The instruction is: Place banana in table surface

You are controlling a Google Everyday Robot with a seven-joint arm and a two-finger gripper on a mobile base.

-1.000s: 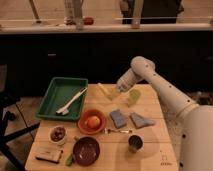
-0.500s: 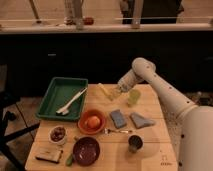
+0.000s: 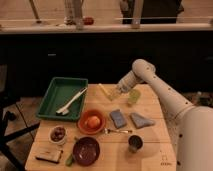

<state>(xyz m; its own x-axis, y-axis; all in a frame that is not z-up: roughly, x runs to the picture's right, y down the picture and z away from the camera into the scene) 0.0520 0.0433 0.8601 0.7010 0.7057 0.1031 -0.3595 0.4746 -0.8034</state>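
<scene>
Banana point(image 3: 103, 91) and hand point(image 3: 116, 94), far table point(image 3: 114, 150) edge

- The gripper point(image 3: 115, 93) is down low over the far part of the table point(image 3: 150, 135), with the arm reaching in from the right.
- The banana point(image 3: 103, 91) is right at its left. Whether they are touching or just apart, can't tell.
- A cup point(image 3: 133, 96) sits just to the gripper's right.
- The tray point(image 3: 56, 90) is well off to its left, with a white utensil point(image 3: 71, 101) inside.
- Nearer the camera than the gripper are an orange point(image 3: 93, 121) in a bowl point(image 3: 81, 126), a sponge point(image 3: 118, 118) and a cloth point(image 3: 140, 120).
</scene>
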